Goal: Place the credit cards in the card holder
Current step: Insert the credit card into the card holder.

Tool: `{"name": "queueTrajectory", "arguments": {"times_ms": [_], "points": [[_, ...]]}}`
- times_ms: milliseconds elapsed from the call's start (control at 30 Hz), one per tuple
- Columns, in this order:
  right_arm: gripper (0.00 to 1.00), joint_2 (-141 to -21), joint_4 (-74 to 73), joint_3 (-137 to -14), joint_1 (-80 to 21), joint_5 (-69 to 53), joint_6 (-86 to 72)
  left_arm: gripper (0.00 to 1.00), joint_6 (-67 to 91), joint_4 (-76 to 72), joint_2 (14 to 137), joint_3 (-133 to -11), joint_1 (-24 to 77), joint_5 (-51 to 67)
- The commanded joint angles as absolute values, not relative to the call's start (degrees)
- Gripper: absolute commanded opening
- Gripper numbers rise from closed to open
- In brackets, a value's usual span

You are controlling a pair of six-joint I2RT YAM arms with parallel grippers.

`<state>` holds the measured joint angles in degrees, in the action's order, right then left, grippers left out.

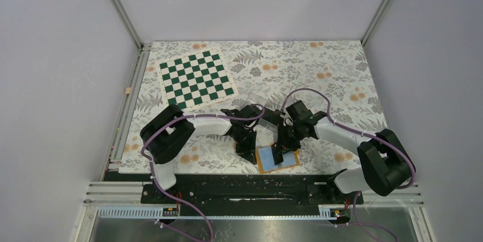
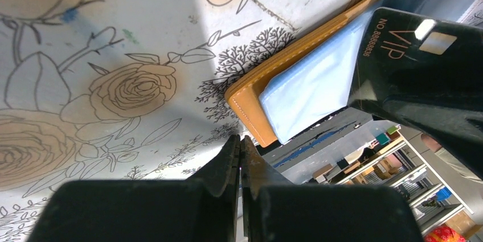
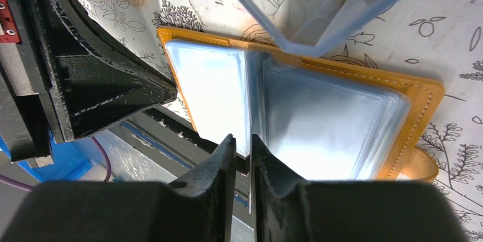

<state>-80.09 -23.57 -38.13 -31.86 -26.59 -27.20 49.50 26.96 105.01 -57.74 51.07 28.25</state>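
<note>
Top view
- Surface [image 1: 319,77]: floral-patterned sheet; green-and-white chessboard [image 1: 196,80] at far left, well apart from the work.
- Card holder [image 1: 291,161]: lying open and flat at the near edge, between the two arm bases; orange rim, light blue inside.
- Left claw [image 1: 249,152]: down at the surface, just beside the holder's left edge.
- Right claw [image 1: 279,154]: directly over the open holder, pointing down; contents not resolvable from here.

Left wrist view
- Left claw: clenched, fingers pressed together with no gap, nothing between them.
- Contact: tips low over bare surface near the holder's orange corner; cannot tell whether touching.
- Credit card [image 2: 410,65]: black, gold "VIP" lettering and a number, tilted above the blue pocket, not lying flat.
- Card support: dark bulk of the right claw at the card's lower side.

Right wrist view
- Right claw: only a narrow gap between the fingers, grasping the card; card seen edge-on as a thin pale line in the gap.
- Card position: edge lined up with the middle fold of the holder, between the two clear-blue pockets; depth inside a pocket not clear.
- Holder: spread open, snap tab sticking out at lower right.
- Clear box [image 3: 319,14]: transparent plastic, just beyond the holder's far edge.
- Left claw: black, at the holder's left end.
</note>
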Motion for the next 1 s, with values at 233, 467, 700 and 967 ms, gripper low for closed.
{"name": "queueTrajectory", "arguments": {"times_ms": [233,467,700,967], "points": [[0.0,-75.8,-21.5,-36.4,-32.3,-26.0,-29.6,0.0,48.1,26.6,106.9,-58.7,51.3,23.4],[0.0,-75.1,-16.0,-31.4,-32.3,-26.4,-31.2,0.0,48.0,26.5,107.9,-59.3,51.2,23.5],[0.0,-68.3,-9.7,-24.4,-32.2,-22.8,-37.0,0.0,48.0,26.2,108.5,-59.3,51.3,23.7],[0.0,-63.1,-7.6,-21.7,-32.0,-17.9,-40.1,0.0,48.6,25.0,108.7,-58.5,51.3,24.0]]}}
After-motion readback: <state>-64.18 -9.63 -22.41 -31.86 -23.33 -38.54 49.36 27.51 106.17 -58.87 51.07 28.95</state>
